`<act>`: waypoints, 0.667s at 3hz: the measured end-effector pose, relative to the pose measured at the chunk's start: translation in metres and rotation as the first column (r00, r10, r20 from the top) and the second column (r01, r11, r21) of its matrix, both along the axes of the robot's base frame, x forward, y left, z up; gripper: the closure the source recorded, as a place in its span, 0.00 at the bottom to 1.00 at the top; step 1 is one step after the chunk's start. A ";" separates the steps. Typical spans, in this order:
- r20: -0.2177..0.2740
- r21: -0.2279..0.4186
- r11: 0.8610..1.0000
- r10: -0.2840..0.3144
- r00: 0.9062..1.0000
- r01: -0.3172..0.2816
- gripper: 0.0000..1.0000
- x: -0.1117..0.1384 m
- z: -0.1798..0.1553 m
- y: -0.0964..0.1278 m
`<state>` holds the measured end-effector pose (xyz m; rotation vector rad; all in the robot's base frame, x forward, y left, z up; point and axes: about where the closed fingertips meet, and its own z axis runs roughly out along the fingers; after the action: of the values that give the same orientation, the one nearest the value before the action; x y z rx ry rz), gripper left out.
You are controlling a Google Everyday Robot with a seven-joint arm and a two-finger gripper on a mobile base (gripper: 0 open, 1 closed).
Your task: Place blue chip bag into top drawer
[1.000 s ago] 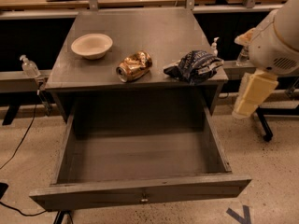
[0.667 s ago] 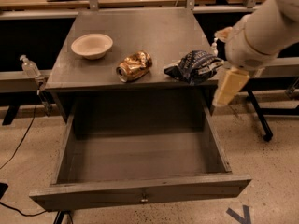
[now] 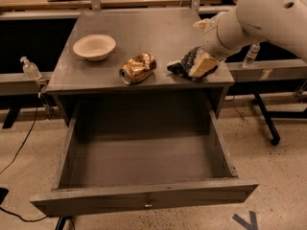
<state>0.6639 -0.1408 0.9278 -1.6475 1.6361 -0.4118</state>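
The blue chip bag (image 3: 184, 65) lies crumpled on the right front of the cabinet top. My gripper (image 3: 203, 65) comes in from the upper right on a white arm and sits over the bag's right side, hiding part of it. The top drawer (image 3: 144, 202) is pulled fully out below the cabinet top, and its inside is bare.
A crushed gold-brown can (image 3: 138, 67) lies left of the bag. A white bowl (image 3: 94, 47) stands at the back left of the top. A clear bottle (image 3: 30, 70) stands on the left ledge and another (image 3: 251, 55) on the right. A black stand leg (image 3: 266, 123) is on the floor at right.
My arm has swung in from the right and down, from beside the cabinet to over the chip bag. The bag has shifted a little; the can and bowl have not moved.
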 end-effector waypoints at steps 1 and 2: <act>-0.015 -0.002 1.000 -0.005 1.000 0.005 0.54 0.017 -0.027 0.003; -0.025 0.020 1.000 -0.013 1.000 0.014 0.86 0.017 -0.034 0.000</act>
<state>0.6806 -0.1409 0.8940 -1.6334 1.6651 -0.3812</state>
